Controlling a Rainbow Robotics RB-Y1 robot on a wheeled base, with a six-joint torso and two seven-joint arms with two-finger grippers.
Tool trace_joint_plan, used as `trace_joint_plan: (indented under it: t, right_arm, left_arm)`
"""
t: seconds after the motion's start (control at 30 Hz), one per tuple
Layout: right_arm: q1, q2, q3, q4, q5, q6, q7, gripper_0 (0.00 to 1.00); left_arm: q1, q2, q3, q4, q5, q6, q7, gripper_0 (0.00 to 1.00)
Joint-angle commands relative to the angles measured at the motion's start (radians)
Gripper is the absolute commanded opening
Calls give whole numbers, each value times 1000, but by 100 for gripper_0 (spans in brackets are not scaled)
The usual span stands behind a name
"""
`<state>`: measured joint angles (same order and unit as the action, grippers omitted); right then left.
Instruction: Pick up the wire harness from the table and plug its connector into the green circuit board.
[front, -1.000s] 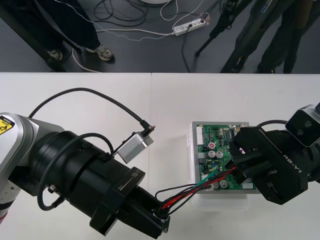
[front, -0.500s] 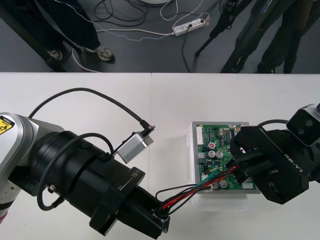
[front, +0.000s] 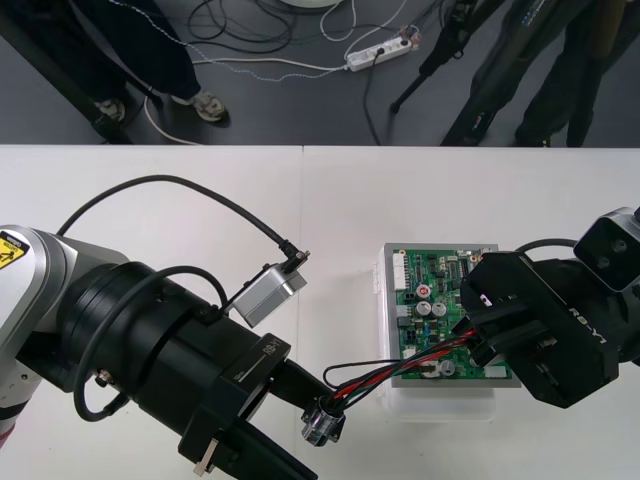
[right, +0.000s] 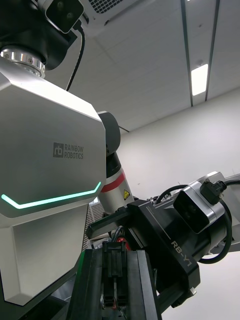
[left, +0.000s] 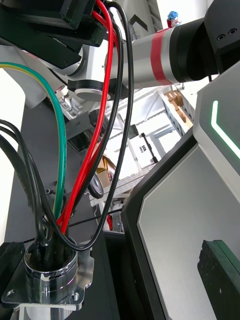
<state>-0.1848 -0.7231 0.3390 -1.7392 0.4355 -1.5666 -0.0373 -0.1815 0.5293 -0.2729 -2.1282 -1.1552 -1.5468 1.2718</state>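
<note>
Nearest us, the left gripper (front: 305, 432) is standing with its jaws spread wide and gripping nothing, and the round metal socket (front: 322, 424) is sitting between them. From the socket, the red, green and black wires (front: 400, 366) are running across to the right gripper (front: 476, 340), which is hovering over the near right part of the green board (front: 430, 285). Its jaws are clenching the small black plug (right: 114, 267), so the harness is being carried off the table and the pick-up is looking done.

What is remaining is the plugging itself. The gripper's body is hiding the spot beneath it, so we are not able to tell whether the plug is touching a connector there, and we are judging it as not yet seated.

The board is sitting on its white base (front: 440, 405), right of the table's middle. The pale table (front: 180, 190) is lying flat and plain around it. Beyond its far edge a strip of dark floor (front: 290, 110) is showing, with loose cables (front: 240, 68) and a white power strip (front: 378, 52) lying on it.
</note>
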Motion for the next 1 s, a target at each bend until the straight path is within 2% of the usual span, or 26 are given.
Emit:
trace_joint_plan:
  t: [0.03,0.37,1.0]
  right_arm:
    - [11,-22,-8,-16,-15,-4,-18,0]
    - [10,-6,-25,-17,-15,-4,-30,0]
    - [-9,36,-63,17,-15,-4,-70,0]
  left_arm:
    - [-26,-20,-2,-10,9,4,-91,100]
    - [-26,-20,40,-10,-14,56,-138,100]
    - [5,-20,239,-10,-18,122,-161,100]
